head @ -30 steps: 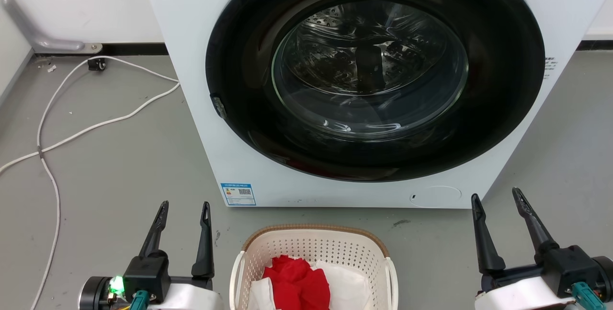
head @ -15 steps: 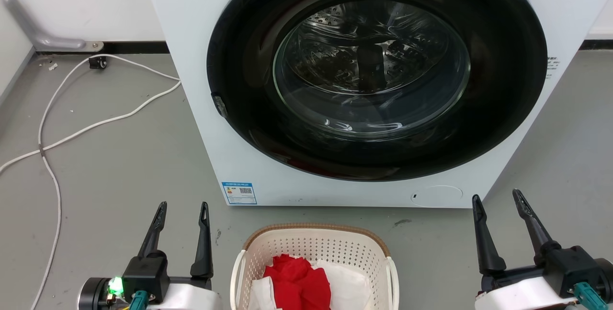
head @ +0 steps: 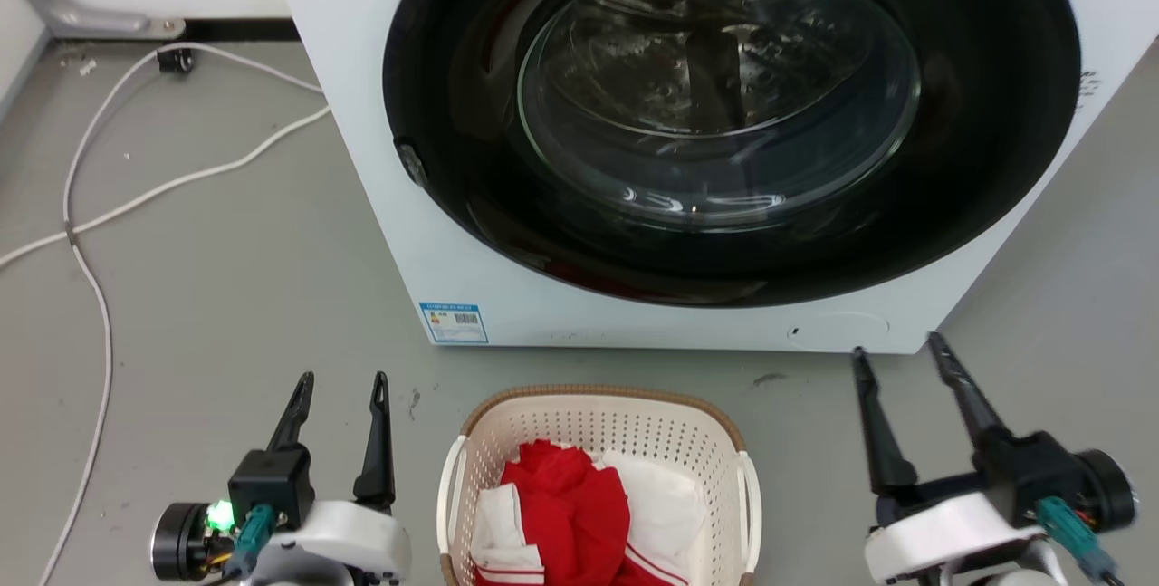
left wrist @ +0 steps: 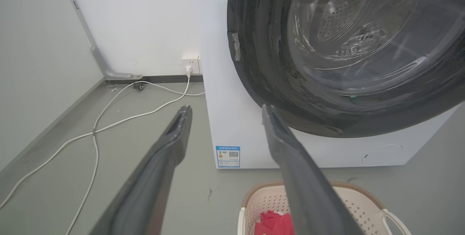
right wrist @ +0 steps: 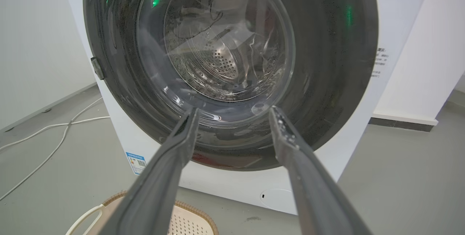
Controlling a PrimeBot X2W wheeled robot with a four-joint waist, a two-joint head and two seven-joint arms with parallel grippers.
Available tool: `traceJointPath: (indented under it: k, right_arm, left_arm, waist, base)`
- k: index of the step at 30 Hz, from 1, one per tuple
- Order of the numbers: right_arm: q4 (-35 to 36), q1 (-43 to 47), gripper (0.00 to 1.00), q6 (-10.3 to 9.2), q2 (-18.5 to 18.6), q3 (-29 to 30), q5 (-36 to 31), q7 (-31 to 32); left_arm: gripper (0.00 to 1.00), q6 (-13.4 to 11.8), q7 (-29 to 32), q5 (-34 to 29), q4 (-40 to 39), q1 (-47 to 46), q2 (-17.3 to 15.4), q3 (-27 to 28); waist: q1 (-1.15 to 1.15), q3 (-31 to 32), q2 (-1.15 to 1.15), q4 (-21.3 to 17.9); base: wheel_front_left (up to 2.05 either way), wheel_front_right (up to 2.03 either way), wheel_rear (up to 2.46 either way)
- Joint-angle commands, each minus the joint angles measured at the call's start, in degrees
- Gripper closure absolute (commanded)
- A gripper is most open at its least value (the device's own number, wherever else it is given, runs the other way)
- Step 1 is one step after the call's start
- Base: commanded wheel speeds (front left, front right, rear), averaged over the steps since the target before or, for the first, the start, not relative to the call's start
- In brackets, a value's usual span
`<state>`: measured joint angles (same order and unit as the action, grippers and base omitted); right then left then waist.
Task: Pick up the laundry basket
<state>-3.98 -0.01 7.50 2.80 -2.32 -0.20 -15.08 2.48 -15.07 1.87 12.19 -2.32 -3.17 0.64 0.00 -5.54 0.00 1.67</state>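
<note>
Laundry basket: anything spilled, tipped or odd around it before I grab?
Nothing stands out. The laundry basket sits upright before the washing machine, red and white clothes inside, none spilled. A loose white cable lies on the floor, well left.

No words or numbers can be read. The washing machine [head: 353,160] has a blue-and-white sticker [head: 453,322] with a QR code on its front, at about seven o'clock from the door [head: 724,97]; its print is too small to read. Small dark lines of print [right wrist: 380,62] at three o'clock from the door are also illegible.
</note>
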Motion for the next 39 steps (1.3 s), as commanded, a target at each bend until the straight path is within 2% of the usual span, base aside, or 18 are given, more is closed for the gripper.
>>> traceJointPath:
  k: [1,11,18,22,28,34,39]
  right_arm:
    - [-1.61,-1.83,0.0,-0.02,0.15,-0.73,-1.03,-0.13]
    - [-17.57,-10.45,0.0,-0.03,0.14,-3.61,-6.41,-0.14]
    - [-30.46,-18.04,0.0,-0.03,0.14,-4.43,-9.79,-0.13]
    - [-35.91,-21.38,0.0,-0.03,0.12,-4.98,-10.92,-0.14]
    - [-46.16,-28.09,0.0,-0.04,0.11,-7.36,-10.3,-0.14]
    - [-54.6,-33.49,0.0,-0.04,0.12,-9.31,-10.37,-0.13]
    - [-60.24,-37.03,0.0,-0.04,0.11,-10.66,-9.33,-0.01]
  left_arm:
    - [0.0,0.39,-0.16,0.29,1.5,-2.05,-0.31,0.46]
    - [0.0,3.01,-0.16,1.15,16.71,-10.93,-1.21,1.02]
    - [0.0,4.21,-0.16,1.6,29.62,-18.18,-2.56,-0.6]
    - [0.0,4.6,-0.16,2.01,34.33,-21.68,-2.98,-1.59]
    - [0.0,4.93,-0.16,3.29,42.2,-27.47,-3.79,-4.18]
    - [0.0,4.97,0.28,7.45,50.85,-33.53,-3.48,-9.41]
    - [0.0,4.99,0.85,10.99,54.99,-37.05,-4.01,-13.57]
  waist:
    - [0.0,-1.53,0.0,0.21]
    - [0.0,-6.58,0.0,0.26]
    - [0.0,-11.52,0.0,0.06]
    - [0.0,-13.78,0.0,-0.11]
    - [0.0,-18.17,0.0,-0.59]
    - [0.0,-22.68,0.0,-0.64]
    - [0.0,-25.56,0.0,-0.84]
  base:
    - [0.0,0.0,0.0]
    - [0.0,0.0,0.0]
    - [0.0,0.0,0.0]
    - [0.0,0.0,0.0]
    - [0.0,0.0,0.0]
    - [0.0,0.0,0.0]
    - [0.0,0.0,0.0]
